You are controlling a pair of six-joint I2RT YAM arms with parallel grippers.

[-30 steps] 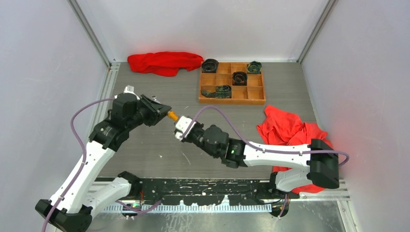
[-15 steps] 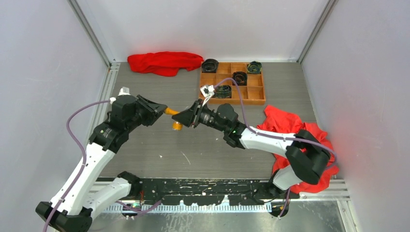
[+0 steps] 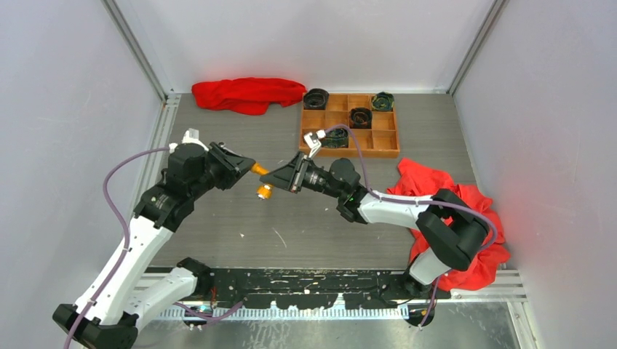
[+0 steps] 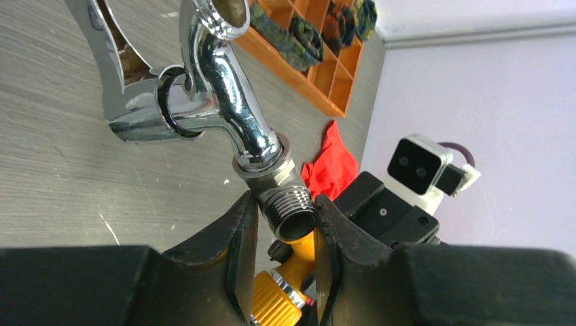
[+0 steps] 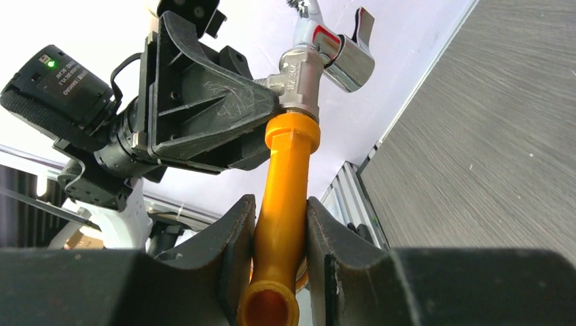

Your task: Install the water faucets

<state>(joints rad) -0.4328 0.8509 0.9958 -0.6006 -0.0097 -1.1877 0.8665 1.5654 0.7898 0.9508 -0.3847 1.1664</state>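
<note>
The two faucets are held joined together in mid-air above the table. In the left wrist view the shiny silver faucet (image 4: 224,88) has its threaded end between the fingers of my left gripper (image 4: 285,212), which is shut on it. The orange-yellow faucet (image 4: 285,292) shows just below. In the right wrist view my right gripper (image 5: 280,210) is shut on the orange spout (image 5: 289,176), which runs up to the silver faucet (image 5: 319,61). From above, the left gripper (image 3: 244,166) and right gripper (image 3: 280,177) face each other with the orange faucet (image 3: 262,182) between them.
A wooden compartment tray (image 3: 349,151) holding dark rolled items stands at the back right. A red cloth (image 3: 247,93) lies at the back. Another red cloth (image 3: 436,193) lies under my right arm's base.
My right arm has stayed on the right and its wrist has turned over. The orange faucet stays between both grippers. My left arm has barely moved.
</note>
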